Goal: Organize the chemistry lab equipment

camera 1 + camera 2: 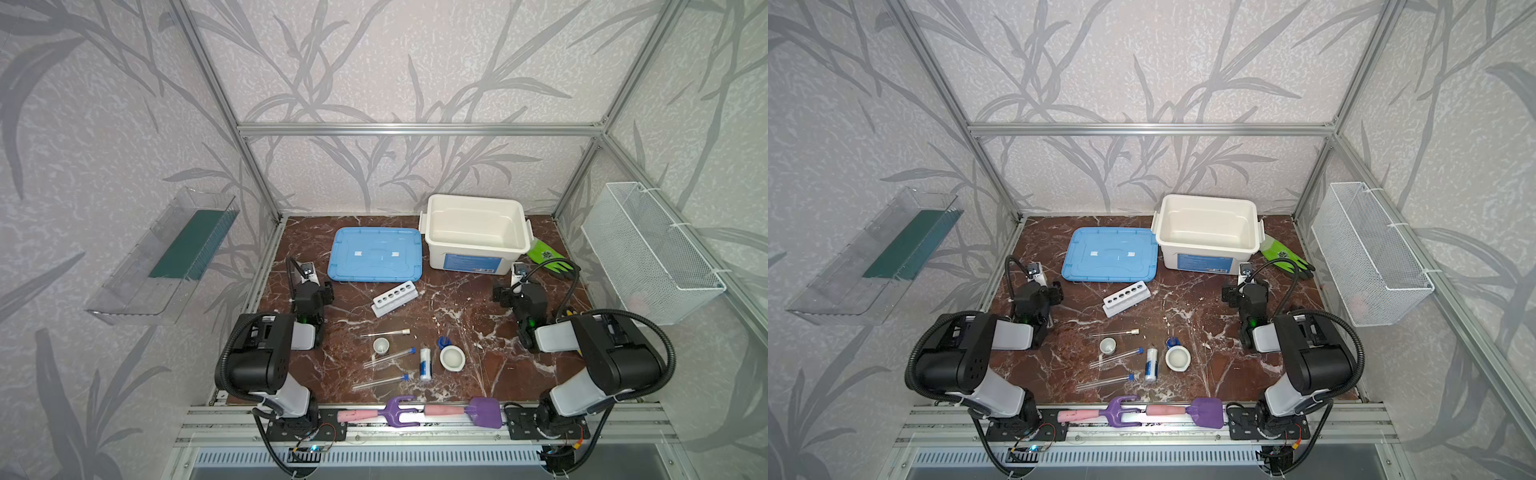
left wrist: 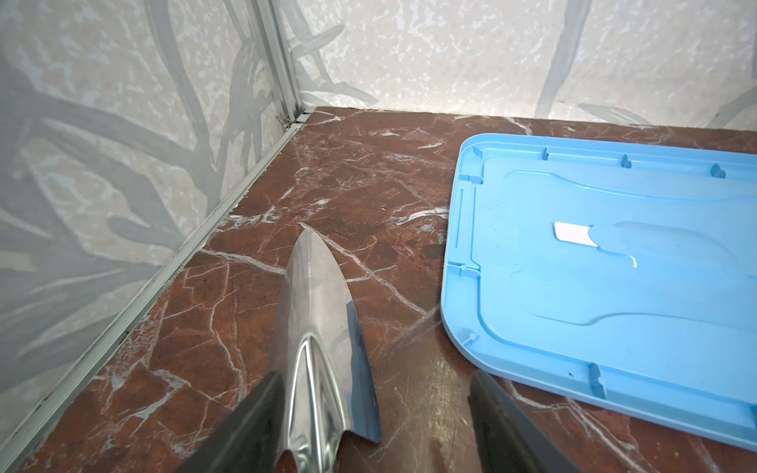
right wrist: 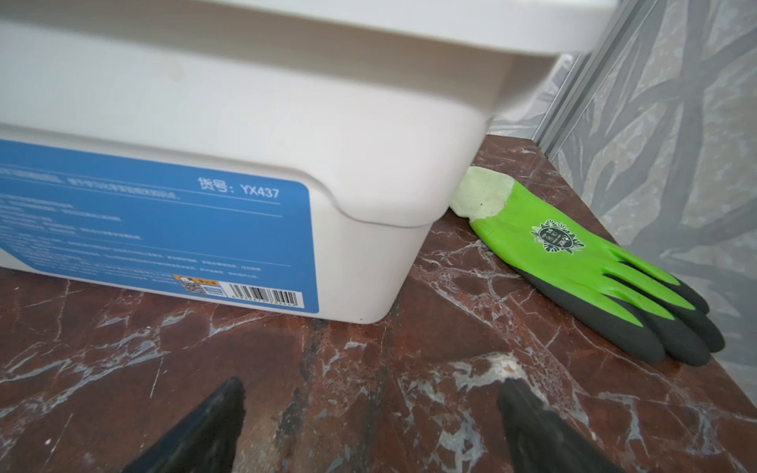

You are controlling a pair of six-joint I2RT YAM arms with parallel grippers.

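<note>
In both top views the white six-hole rack (image 1: 395, 298) (image 1: 1126, 298) lies mid-table. In front of it are a small white cup (image 1: 380, 345), two blue-capped test tubes (image 1: 390, 357) (image 1: 380, 382), a white blue-labelled bottle (image 1: 425, 364), a white bowl (image 1: 452, 358) and a small blue piece (image 1: 443, 342). My left gripper (image 2: 377, 381) hovers at the left, open, pointing at the back-left corner; a shiny pointed metal blade (image 2: 315, 311) rests against one finger. My right gripper (image 3: 372, 383) is open and empty, low before the white bin (image 3: 368, 172).
The open white bin (image 1: 478, 248) stands at the back, its blue lid (image 1: 376, 255) flat beside it. A green glove (image 1: 548, 257) lies right of the bin. Purple pink-handled tools (image 1: 399, 411) (image 1: 484, 411) sit on the front rail. A wire basket (image 1: 648, 245) hangs right, a clear shelf (image 1: 166, 257) left.
</note>
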